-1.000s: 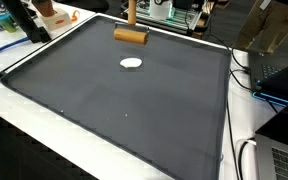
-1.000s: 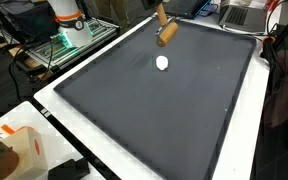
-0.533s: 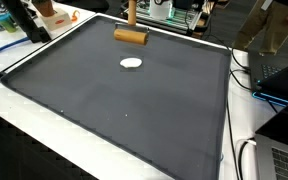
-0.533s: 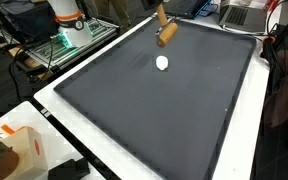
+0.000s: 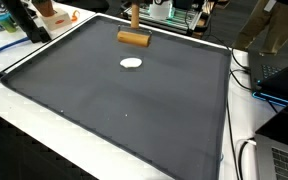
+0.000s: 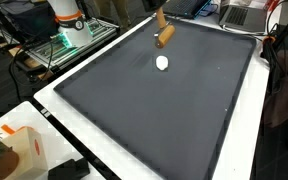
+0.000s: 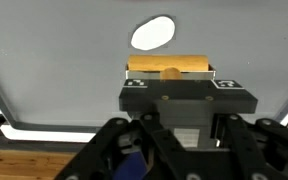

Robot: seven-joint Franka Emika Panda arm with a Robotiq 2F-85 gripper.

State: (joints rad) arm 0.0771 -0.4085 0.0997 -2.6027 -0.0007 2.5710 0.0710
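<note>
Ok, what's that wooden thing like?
The wooden thing looks like a hand roller: a brown rounded block lying level, with a stick standing up from its middle. The gripper is shut on a black holder that the stick is fixed to. It is at the far edge of the dark mat, apart from a white oval; it is held up clear of the mat.

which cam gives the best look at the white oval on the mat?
Wrist view: the white oval looks largest there, with its whole outline clear, just beyond the hand roller. In both exterior views it is only a small pale spot on the mat, unobstructed but without detail.
</note>
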